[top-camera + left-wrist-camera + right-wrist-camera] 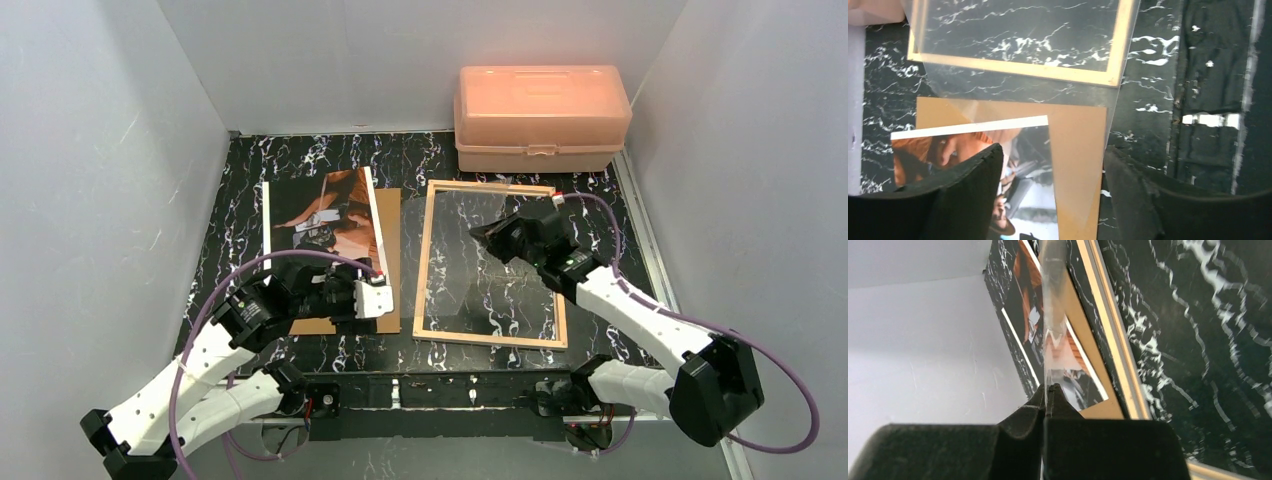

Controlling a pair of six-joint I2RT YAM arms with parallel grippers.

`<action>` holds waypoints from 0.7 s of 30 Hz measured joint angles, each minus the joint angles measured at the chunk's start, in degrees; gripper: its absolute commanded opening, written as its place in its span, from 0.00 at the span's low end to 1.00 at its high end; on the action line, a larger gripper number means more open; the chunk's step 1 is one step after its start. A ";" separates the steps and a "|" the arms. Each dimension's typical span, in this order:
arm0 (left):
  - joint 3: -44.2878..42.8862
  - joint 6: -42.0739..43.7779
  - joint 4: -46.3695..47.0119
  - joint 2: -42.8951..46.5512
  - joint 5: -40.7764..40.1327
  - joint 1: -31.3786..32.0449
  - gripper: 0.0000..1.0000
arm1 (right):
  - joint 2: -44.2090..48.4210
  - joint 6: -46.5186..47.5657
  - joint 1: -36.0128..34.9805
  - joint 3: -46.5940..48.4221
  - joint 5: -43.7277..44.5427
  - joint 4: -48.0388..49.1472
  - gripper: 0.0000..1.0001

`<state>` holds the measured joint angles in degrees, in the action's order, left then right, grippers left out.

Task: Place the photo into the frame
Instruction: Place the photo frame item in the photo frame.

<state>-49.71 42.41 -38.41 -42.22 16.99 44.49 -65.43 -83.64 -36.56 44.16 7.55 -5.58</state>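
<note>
Here the right end effector [1048,392] is pinching the clear pane [1053,305] above the frame [490,338] (wood side up), while the left end effector [1053,195], jaws apart, is hovering over the photo [320,212] lying on the brown board [390,240], left of the frame.

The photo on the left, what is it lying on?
The photo lies on a brown board, which shows past its right and front edges. The rest of the board is covered, so anything between them cannot be seen.
</note>
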 measured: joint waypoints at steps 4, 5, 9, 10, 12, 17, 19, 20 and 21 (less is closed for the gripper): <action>-1.86 -0.09 -3.02 -0.02 3.63 0.00 0.85 | -0.04 11.72 7.85 1.88 -7.39 -0.52 0.01; -2.38 -0.28 -3.34 -0.07 4.02 0.00 0.86 | -0.68 15.21 9.81 3.15 -9.62 -1.29 0.01; -4.61 -2.75 -4.11 -1.42 4.42 0.00 0.89 | -3.39 28.30 14.67 9.16 -16.28 -5.27 0.01; -4.92 -3.61 -4.07 -1.95 4.37 0.00 0.89 | -3.58 31.85 15.17 10.40 -17.75 -6.58 0.01; -5.44 -5.46 -4.07 -3.28 3.85 0.00 0.89 | -3.61 36.79 15.69 11.72 -19.41 -8.70 0.01; -6.36 -10.12 -3.65 -7.41 2.12 0.00 0.89 | -3.65 47.60 16.28 12.26 -19.67 -14.71 0.01; -7.21 -12.04 -3.63 -9.44 1.38 -0.02 0.89 | -3.69 50.34 16.65 12.26 -18.78 -16.79 0.01; -7.69 -12.90 -3.58 -10.47 1.11 -0.07 0.89 | -3.69 51.49 16.74 12.26 -18.03 -17.64 0.01; -8.09 -13.73 -3.48 -11.41 0.90 -0.20 0.89 | -3.67 52.68 16.85 12.26 -17.22 -18.29 0.01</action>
<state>-57.80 28.69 -41.89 -53.63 17.89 44.29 -69.10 -30.96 -19.70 56.42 -9.67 -23.88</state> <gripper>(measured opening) 0.890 0.033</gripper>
